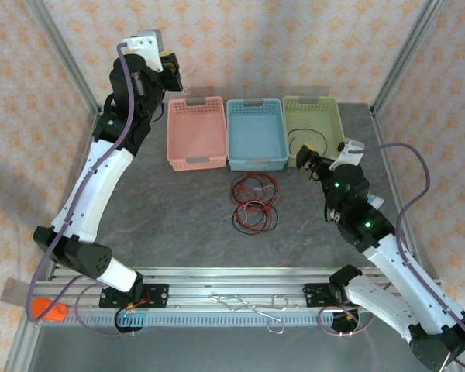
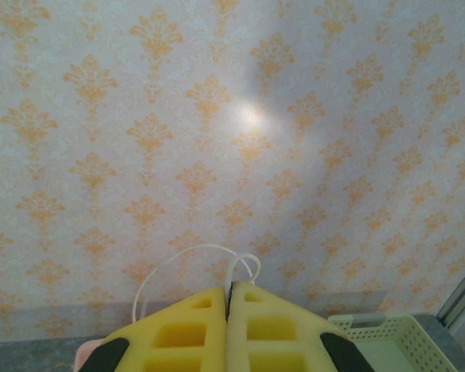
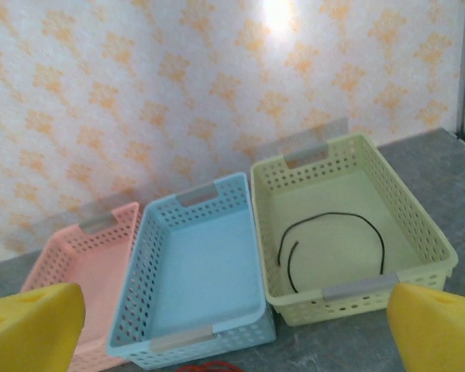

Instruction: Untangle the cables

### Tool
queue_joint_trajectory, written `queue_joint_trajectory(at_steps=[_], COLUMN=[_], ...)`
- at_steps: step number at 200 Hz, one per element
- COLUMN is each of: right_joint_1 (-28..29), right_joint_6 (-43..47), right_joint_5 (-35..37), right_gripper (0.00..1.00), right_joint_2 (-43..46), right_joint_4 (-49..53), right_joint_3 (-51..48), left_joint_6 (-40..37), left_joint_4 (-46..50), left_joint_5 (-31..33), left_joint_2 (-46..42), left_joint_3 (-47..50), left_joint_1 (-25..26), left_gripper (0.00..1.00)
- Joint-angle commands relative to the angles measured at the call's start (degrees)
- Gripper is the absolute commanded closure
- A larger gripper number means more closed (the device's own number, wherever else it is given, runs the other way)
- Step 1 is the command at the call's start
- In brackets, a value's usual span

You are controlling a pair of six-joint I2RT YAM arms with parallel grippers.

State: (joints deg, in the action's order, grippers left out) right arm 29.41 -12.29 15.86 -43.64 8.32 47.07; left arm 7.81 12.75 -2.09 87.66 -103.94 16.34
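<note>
Overhead, tangled thin red and black cables (image 1: 254, 203) lie on the grey table (image 1: 178, 217), while wrist views show the left gripper (image 2: 228, 293) pinching a thin white cable loop (image 2: 187, 256) and the right gripper (image 3: 232, 337) agape before a pale green perforated plastic basket (image 3: 422, 232) holding one black cable (image 3: 333, 215).

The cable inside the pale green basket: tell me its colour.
Black; the cable shows best in the right wrist view, curled in the pale green basket.

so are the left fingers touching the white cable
Touching: the left wrist view shows the white cable looping out of the seam between the shut left fingers.
</note>
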Motion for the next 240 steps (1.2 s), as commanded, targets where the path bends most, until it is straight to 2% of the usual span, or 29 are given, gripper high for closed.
queue_joint_trajectory(at_steps=[1,61,136,219,240], right_joint_1=[-0.2,-0.2,-0.2,-0.2,-0.2], right_joint_6=[1.9,4.7,5.1,0.4,-1.0], right_joint_5=[1.8,6.5,7.5,10.2,11.4], right_gripper=[0.0,0.0,0.0,0.0,0.0], right_joint_2=[1.4,1.5,-1.5,-2.5,-2.3], right_joint_4=[-3.5,-7.2,-8.9,-7.1,-6.4], right_joint_3=[-0.3,-2.6,-3.5,-4.7,-5.2], left_joint_6=[-0.2,0.1,3.9,10.4,11.6], left_joint_4=[-2.6,-6.3,-12.7,-14.3,-14.0], left_joint_5=[-1.3,-1.0,-3.3,-11.0,-9.2], left_joint_2=[2.0,5.4,9.7,21.3,23.6], left_joint_3=[-2.6,1.0,8.8,9.6,10.8], left_joint_1=[-0.7,-1.8,-3.2,-5.2,-5.1], left_gripper=[1.0,1.0,1.0,1.0,1.0])
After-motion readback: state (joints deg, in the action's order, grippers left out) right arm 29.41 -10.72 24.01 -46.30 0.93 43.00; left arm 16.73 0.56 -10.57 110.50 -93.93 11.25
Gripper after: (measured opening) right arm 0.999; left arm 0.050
